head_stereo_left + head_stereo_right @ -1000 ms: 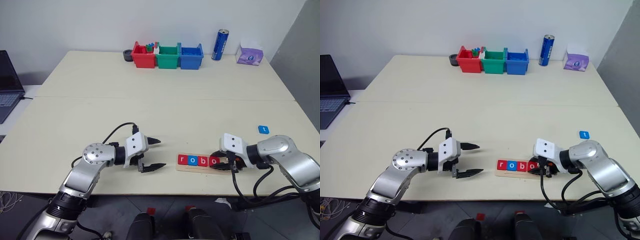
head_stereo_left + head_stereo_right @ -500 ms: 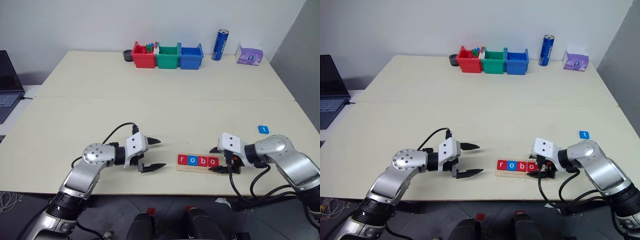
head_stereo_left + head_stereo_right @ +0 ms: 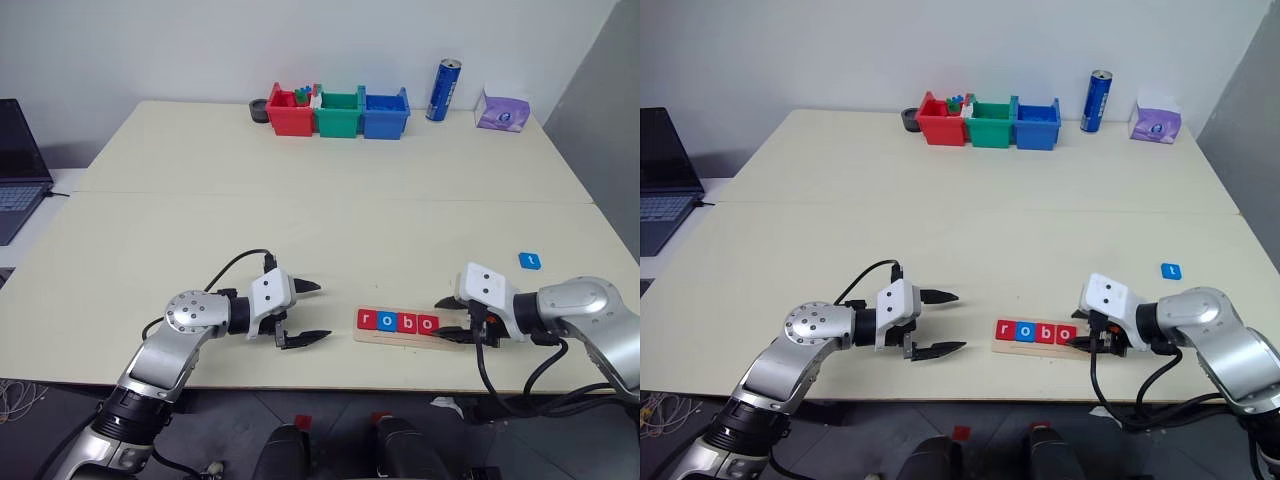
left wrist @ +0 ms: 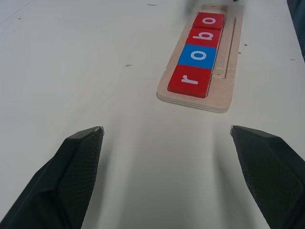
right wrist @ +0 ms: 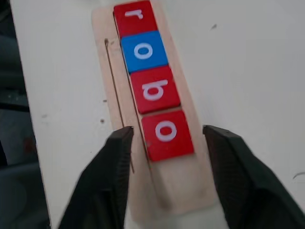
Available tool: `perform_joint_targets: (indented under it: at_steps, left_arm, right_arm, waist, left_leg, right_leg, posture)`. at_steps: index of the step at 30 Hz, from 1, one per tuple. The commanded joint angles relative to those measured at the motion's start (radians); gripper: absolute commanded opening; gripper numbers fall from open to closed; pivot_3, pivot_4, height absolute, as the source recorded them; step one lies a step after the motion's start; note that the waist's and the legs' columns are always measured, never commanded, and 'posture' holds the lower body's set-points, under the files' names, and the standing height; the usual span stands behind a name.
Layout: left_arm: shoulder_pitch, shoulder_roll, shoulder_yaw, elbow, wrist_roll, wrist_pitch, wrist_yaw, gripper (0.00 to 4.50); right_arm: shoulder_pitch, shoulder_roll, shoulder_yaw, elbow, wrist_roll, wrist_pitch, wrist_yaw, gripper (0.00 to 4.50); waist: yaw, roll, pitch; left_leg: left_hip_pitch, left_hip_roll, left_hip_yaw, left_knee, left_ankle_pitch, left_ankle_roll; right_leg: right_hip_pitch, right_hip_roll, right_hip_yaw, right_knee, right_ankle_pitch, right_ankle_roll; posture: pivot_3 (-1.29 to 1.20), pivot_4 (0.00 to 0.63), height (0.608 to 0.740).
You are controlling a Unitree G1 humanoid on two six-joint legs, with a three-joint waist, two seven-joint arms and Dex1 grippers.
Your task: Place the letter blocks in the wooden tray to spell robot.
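The wooden tray point(image 3: 401, 337) lies near the table's front edge. In it sit a red r point(image 3: 366, 319), a blue o point(image 3: 386, 321), a red b point(image 3: 407, 322) and a red o point(image 3: 428, 323). A blue t block point(image 3: 529, 260) lies alone on the table, to the right and farther back. My right gripper point(image 3: 443, 320) hovers at the tray's right end, open, its fingers point(image 5: 119, 162) either side of the last o point(image 5: 167, 134) without touching it. My left gripper point(image 3: 322, 311) stands open and empty just left of the tray point(image 4: 228, 71).
Red point(image 3: 288, 113), green point(image 3: 337, 113) and blue point(image 3: 384, 113) bins line the table's far edge, with a blue can point(image 3: 438, 89) and a purple tissue pack point(image 3: 501, 110) to their right. A laptop point(image 3: 15, 165) sits off the left side.
My right gripper has let go of the second o, which now rests in the tray, and has drawn back to the right. The left arm has stayed still.
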Motion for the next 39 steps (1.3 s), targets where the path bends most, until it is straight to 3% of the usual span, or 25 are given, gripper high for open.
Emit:
perform_joint_targets:
  at_steps: [1,4,15,39]
  left_arm:
    - [-0.014,-0.002,0.002,-0.010,0.004,-0.025,-0.006,4.50]
    - [-0.019,-0.004,0.001,-0.002,0.006,-0.028,-0.007,4.50]
    - [-0.016,-0.002,0.002,-0.020,0.006,-0.015,0.002,4.50]
    - [0.001,-0.002,0.005,-0.021,0.007,-0.018,0.009,4.50]
  right_arm:
    - [0.008,-0.016,-0.004,-0.020,-0.021,-0.022,-0.015,0.93]
    - [0.020,-0.019,-0.002,-0.021,-0.024,-0.030,-0.013,0.04]
    - [0.003,-0.031,0.081,0.032,-0.131,-0.104,-0.013,0.04]
    - [-0.112,0.043,0.131,0.069,-0.151,-0.116,-0.002,0.04]
  waist:
    - [-0.001,0.000,0.000]
    - [-0.003,0.000,0.000]
    - [-0.002,0.000,0.000]
    - [-0.001,0.000,0.000]
  left_leg:
    - [0.000,0.000,0.000,0.000,0.000,0.000]
    - [0.000,0.000,0.000,0.000,0.000,0.000]
    - [0.000,0.000,0.000,0.000,0.000,0.000]
    - [0.000,0.000,0.000,0.000,0.000,0.000]
  right_leg:
    - [0.000,0.000,0.000,0.000,0.000,0.000]
    - [0.000,0.001,0.000,0.000,0.000,0.000]
    - [0.000,0.000,0.000,0.000,0.000,0.000]
    - [0.000,0.000,0.000,0.000,0.000,0.000]
  posture:
    - [0.00,0.150,0.740]
    - [0.00,0.150,0.740]
    - [0.00,0.150,0.740]
    - [0.00,0.150,0.740]
